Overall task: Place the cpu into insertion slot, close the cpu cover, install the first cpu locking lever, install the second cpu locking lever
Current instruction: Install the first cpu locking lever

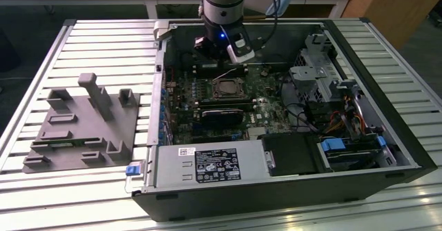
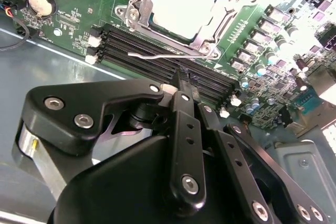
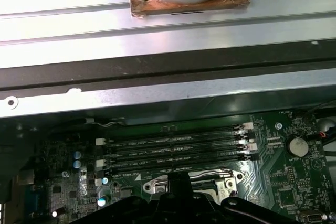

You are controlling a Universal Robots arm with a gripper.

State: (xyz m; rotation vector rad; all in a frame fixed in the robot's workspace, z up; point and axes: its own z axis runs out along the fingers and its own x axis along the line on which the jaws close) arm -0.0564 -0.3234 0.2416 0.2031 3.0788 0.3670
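The cpu [image 2: 184,1] lies flat in the insertion slot [image 1: 228,88], its pale face showing through the window of the cpu cover [image 2: 212,32], which is down over it. A thin silvery locking lever [image 2: 163,55] stands raised at an angle from the socket's corner, its free end over the memory slots [image 2: 157,59]. My gripper [image 2: 178,77] hovers just above the memory slots, close to that lever, fingers together with nothing seen between them. In the exterior view the gripper [image 1: 224,64] hangs behind the socket. The first wrist view has the gripper [image 3: 176,182] in front of the socket frame [image 3: 226,179].
The open computer case [image 1: 407,158] lies on a slatted metal table [image 1: 103,44]. A grey fixture block [image 1: 83,122] sits at the exterior view's left. Inside are a black card [image 1: 224,118], a power supply [image 1: 207,163], drive bays [image 1: 324,81] and cables [image 1: 345,119].
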